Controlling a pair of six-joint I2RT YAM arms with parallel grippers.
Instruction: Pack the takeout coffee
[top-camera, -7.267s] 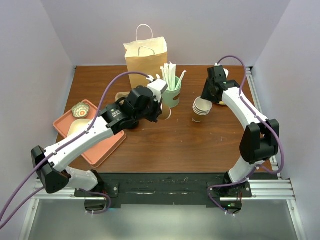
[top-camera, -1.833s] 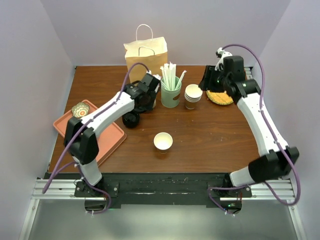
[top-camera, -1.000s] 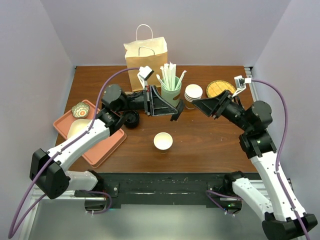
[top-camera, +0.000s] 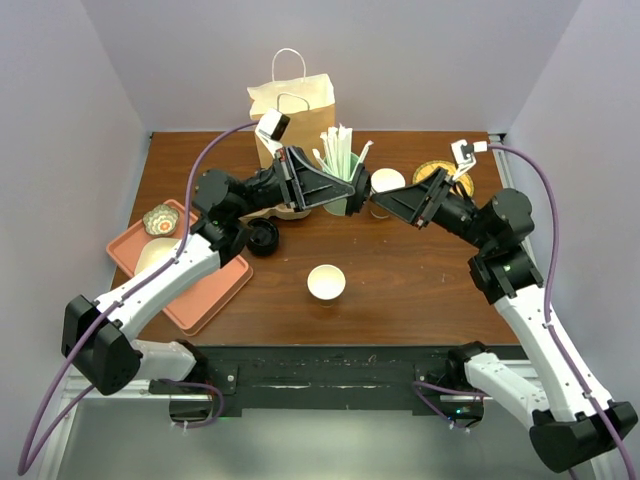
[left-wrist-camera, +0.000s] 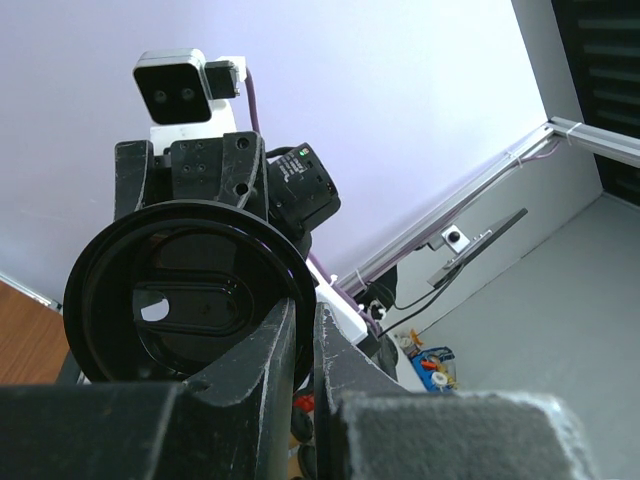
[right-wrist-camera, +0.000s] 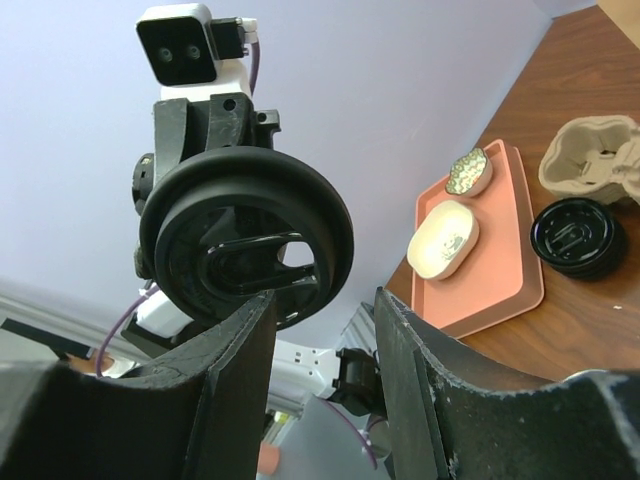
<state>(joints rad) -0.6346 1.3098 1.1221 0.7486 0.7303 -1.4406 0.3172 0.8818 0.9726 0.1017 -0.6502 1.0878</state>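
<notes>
Currently the cup (top-camera: 326, 282) stands upright and uncovered on the table (top-camera: 420, 290), near the front middle, well apart from both grippers. A black lid (left-wrist-camera: 185, 300) is in the air above the back of the table. The left gripper (left-wrist-camera: 305, 320) has its fingers almost closed and pinches the lid's rim, so the disc stands on edge. The right gripper (right-wrist-camera: 322, 310) faces it from the other side with its fingers partly apart and nothing held between them. From the right wrist the lid sits just above those fingers and a little to one side; whether it touches them cannot be told. From above, the two grippers meet tip to tip in front of a green holder (top-camera: 343, 185) full of sticks and a stack of cups (top-camera: 386, 183). The bag (top-camera: 293, 110) stands upright behind them at the back edge. A stack of lids (top-camera: 262, 237) lies left of the cup, with a pulp carrier (right-wrist-camera: 590, 155) just beyond it. A tray (top-camera: 200, 290) at the left edge carries a white dish (top-camera: 150, 255) and a patterned bowl (top-camera: 159, 219). A round woven mat (top-camera: 438, 175) lies at the back right.
</notes>
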